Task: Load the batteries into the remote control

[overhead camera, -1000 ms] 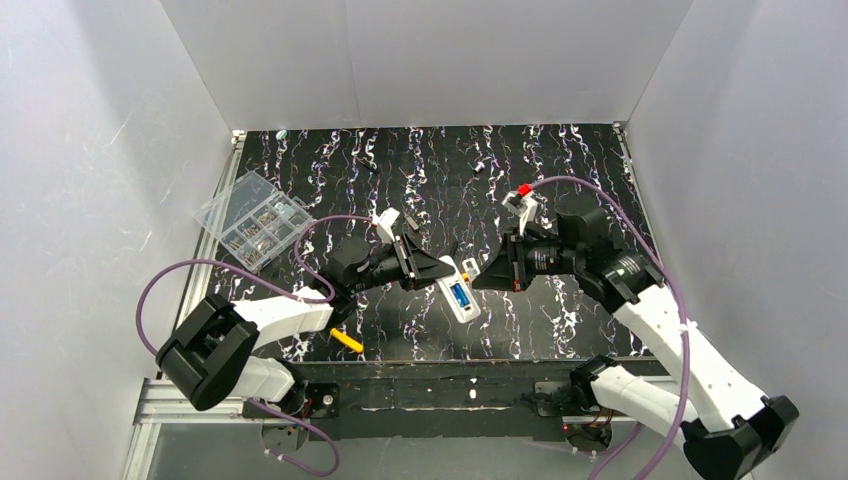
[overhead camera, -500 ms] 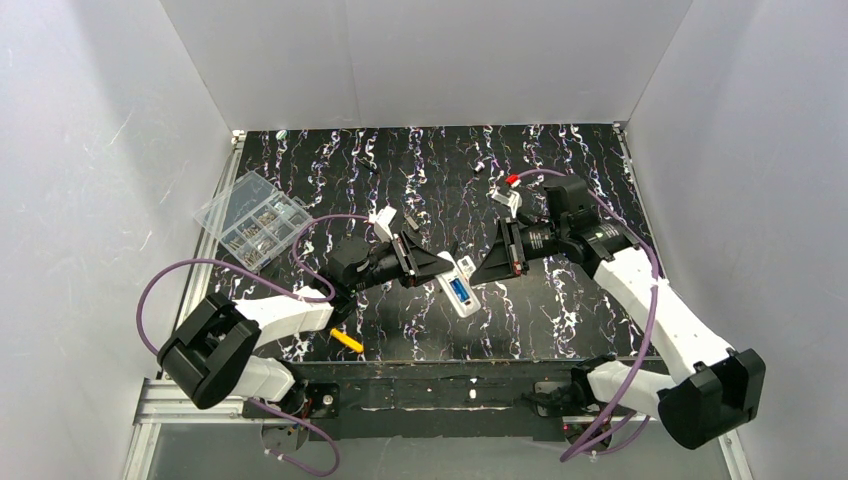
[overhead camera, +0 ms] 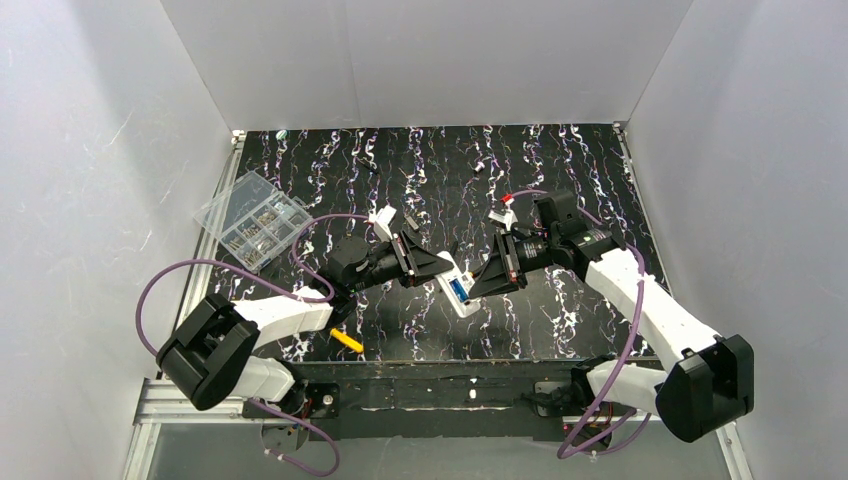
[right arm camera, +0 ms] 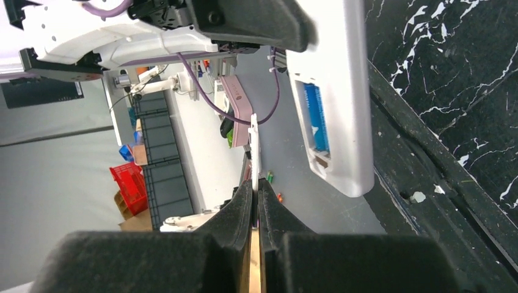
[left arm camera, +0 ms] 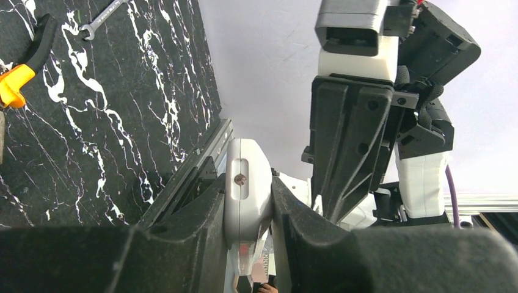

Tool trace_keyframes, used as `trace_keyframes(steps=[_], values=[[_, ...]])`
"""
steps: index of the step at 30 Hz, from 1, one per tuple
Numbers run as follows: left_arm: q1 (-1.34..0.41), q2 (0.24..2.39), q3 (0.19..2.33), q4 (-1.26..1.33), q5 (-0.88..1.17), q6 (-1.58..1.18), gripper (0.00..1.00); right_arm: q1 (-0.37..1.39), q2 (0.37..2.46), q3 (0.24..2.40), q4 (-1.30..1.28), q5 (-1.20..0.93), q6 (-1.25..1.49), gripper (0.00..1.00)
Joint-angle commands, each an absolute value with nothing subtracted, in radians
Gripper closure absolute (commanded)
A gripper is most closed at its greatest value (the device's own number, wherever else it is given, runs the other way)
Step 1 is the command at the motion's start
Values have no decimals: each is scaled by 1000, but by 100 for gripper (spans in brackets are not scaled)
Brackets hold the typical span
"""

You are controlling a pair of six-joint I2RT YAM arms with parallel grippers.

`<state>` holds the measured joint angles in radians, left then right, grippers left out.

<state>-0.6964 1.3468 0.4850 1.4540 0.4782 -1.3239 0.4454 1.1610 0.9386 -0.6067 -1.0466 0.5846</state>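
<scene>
My left gripper point(overhead camera: 441, 270) is shut on the white remote control point(overhead camera: 460, 294) and holds it above the table, with its open battery recess facing up. Blue batteries point(overhead camera: 459, 290) lie in the recess; they also show in the right wrist view point(right arm camera: 315, 116). In the left wrist view the remote point(left arm camera: 247, 177) is clamped between both fingers. My right gripper point(overhead camera: 482, 284) is shut on a thin white flat piece point(right arm camera: 254, 143), seen edge-on. It holds this piece right beside the remote point(right arm camera: 342, 91), without touching it.
A clear compartment box point(overhead camera: 255, 222) stands at the left edge. Pliers with a yellow handle point(overhead camera: 347, 342) lie near the front, under the left arm. A small wrench point(left arm camera: 101, 15) and small loose parts point(overhead camera: 480, 167) lie farther back.
My right arm has swung left and down, bringing its gripper and the thin white piece close to the remote. The left gripper and the remote have stayed put.
</scene>
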Motion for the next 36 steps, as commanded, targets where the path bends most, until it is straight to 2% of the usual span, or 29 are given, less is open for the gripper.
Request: trace_keyframes(steps=[1, 11, 36], values=[[-692, 1304, 529, 1541, 510, -1324, 100, 443, 1169, 928, -590, -1027, 622, 99], [-692, 1313, 546, 1542, 522, -1331, 100, 445, 1189, 907, -569, -966, 658, 99], [-694, 1331, 561, 1542, 542, -1340, 100, 479, 1199, 868, -388, -1032, 790, 99]])
